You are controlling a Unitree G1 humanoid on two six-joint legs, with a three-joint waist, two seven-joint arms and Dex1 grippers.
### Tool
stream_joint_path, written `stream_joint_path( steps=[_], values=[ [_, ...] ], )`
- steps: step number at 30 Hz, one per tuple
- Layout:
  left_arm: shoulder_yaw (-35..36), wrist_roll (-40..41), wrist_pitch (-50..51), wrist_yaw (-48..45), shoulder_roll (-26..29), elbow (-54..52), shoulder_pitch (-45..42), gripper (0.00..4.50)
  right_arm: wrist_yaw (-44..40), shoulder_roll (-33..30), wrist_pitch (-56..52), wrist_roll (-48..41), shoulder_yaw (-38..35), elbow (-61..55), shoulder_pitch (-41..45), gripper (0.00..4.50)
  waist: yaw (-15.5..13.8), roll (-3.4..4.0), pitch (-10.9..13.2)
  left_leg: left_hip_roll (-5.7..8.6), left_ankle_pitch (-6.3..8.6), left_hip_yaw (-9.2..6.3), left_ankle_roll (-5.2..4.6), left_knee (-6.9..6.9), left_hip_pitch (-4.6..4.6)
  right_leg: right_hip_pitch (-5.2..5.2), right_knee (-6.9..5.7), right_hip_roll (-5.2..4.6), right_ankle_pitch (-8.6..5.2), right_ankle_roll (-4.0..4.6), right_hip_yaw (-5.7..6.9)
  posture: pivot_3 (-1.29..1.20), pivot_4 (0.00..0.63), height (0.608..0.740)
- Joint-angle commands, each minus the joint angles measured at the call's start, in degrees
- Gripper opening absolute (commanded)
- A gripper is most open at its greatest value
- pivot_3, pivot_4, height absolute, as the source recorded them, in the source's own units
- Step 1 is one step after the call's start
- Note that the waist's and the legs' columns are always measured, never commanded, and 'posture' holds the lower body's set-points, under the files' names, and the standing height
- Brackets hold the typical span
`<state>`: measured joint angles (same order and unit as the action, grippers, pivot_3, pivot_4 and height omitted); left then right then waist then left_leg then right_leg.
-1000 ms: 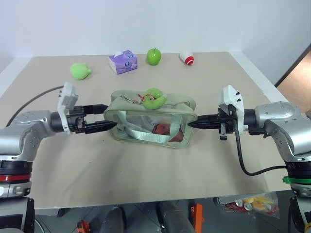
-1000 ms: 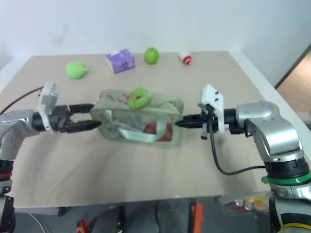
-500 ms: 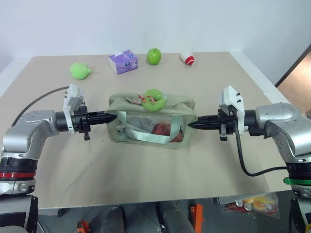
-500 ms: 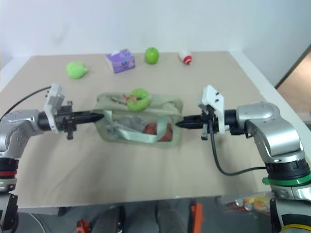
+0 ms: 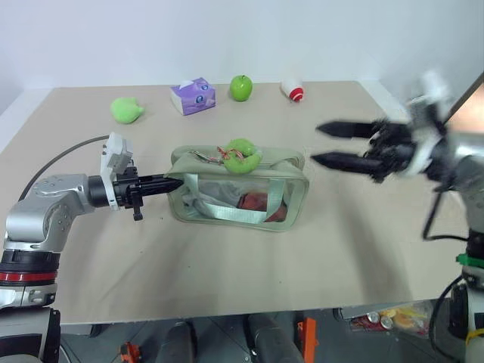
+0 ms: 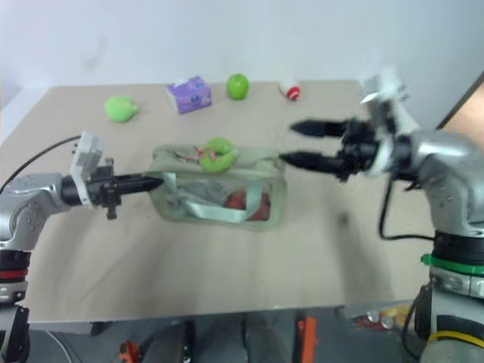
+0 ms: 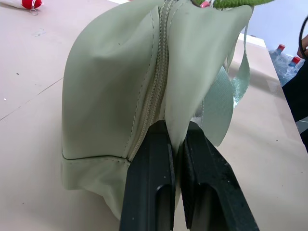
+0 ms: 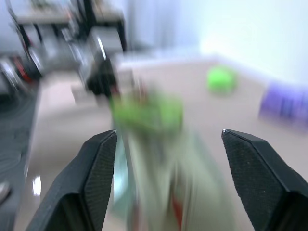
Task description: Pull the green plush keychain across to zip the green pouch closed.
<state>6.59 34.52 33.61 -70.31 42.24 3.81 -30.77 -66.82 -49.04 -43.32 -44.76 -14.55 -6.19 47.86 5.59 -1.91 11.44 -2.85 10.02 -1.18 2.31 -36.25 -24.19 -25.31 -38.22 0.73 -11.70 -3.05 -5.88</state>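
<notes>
1. While the pouch (image 5: 238,190) sits near the middle of the table (image 5: 227,265), we see the left gripper (image 5: 168,184) clamped on its left end, jaws closed on a fold of the fabric.
2. In the left wrist view, both black fingers (image 7: 149,187) pinch the pale green fabric right beside the zipper seam, at the pouch's end.
3. We see the right gripper (image 5: 325,145) lifted off the table, up and to the right of the pouch, touching nothing.
4. Its 2 fingers are spread wide apart and hold nothing; the right wrist view shows the 2 pads (image 8: 98,168) far apart with the blurred pouch between and beyond them.
5. The keychain (image 5: 240,155) rests on top of the pouch, about midway along the zipper, on a reddish cord (image 5: 224,155).
6. The pouch's clear front panel faces us, with something red (image 5: 253,202) inside and a green strap (image 5: 227,208) looping across the front.
7. Along the far edge of the table we note 4 items well apart from the pouch: a light-green plush toy (image 5: 125,110), a purple tissue box (image 5: 192,96), a green apple (image 5: 240,88) and a small red-and-white object (image 5: 293,91).
8. A grey cable (image 5: 60,155) curves from the left arm across the table.
</notes>
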Motion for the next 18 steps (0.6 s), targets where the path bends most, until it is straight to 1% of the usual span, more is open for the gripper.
stream_joint_path(
  steps=[1, 5, 7, 10, 13, 18],
  values=[
    [1.00, 0.62, -0.56, -0.02, 0.23, -1.25, 0.20, 0.00, 2.95, 0.15, 5.47, 4.40, 1.62, 0.56, 4.31, 3.40, 0.04, -0.02, -0.01, 0.00, 0.00, 0.01, 0.00, 0.00, 0.01, -0.01, 0.00, 0.00, 0.00, 0.00, 0.00, 0.00, 0.150, 0.740],
    [1.17, 0.70, -0.62, 0.04, 0.11, -1.37, 0.26, 0.00, 2.76, -0.65, 16.49, 18.18, 12.83, -2.35, 3.00, 3.40, 0.05, -0.04, -0.03, 0.00, 0.00, 0.05, 0.00, 0.00, 0.01, -0.02, 0.02, -0.01, 0.00, 0.00, -0.04, 0.00, 0.150, 0.740],
    [1.35, 0.85, -0.52, 0.15, 0.08, -1.63, 0.41, 0.00, 2.42, -0.87, 22.54, 24.18, 17.11, -3.37, 2.12, 3.40, 0.03, -0.04, -0.02, 0.01, 0.00, 0.07, 0.00, 0.01, -0.02, -0.03, 0.03, -0.02, 0.00, 0.00, -0.05, 0.00, 0.150, 0.740],
    [1.68, 1.14, -0.41, 0.37, 0.16, -2.13, 0.89, 0.00, 2.17, -0.77, 30.60, 31.41, 21.65, -3.18, 1.66, 3.40, 0.02, -0.02, -0.01, 0.01, 0.00, 0.08, 0.01, 0.05, -0.09, -0.09, 0.04, -0.03, -0.02, 0.01, -0.06, 0.00, 0.150, 0.740],
    [2.15, 1.48, -0.22, 0.63, 0.28, -2.62, 1.49, 0.00, 1.57, 0.12, 35.72, 34.44, 23.36, -2.15, 1.67, 3.40, 0.00, -0.02, -0.02, 0.01, 0.02, 0.07, 0.03, 0.07, -0.09, -0.09, 0.05, -0.03, -0.05, 0.03, -0.05, 0.00, 0.150, 0.740],
    [2.54, 1.83, -0.13, 1.04, 0.39, -3.01, 2.06, 0.00, 0.14, 1.79, 37.92, 34.62, 23.83, -1.53, 2.48, 3.40, 0.01, -0.03, -0.02, 0.01, 0.02, 0.06, 0.02, 0.07, -0.07, -0.08, 0.04, -0.02, -0.04, 0.02, -0.05, 0.00, 0.150, 0.740]
  ],
)
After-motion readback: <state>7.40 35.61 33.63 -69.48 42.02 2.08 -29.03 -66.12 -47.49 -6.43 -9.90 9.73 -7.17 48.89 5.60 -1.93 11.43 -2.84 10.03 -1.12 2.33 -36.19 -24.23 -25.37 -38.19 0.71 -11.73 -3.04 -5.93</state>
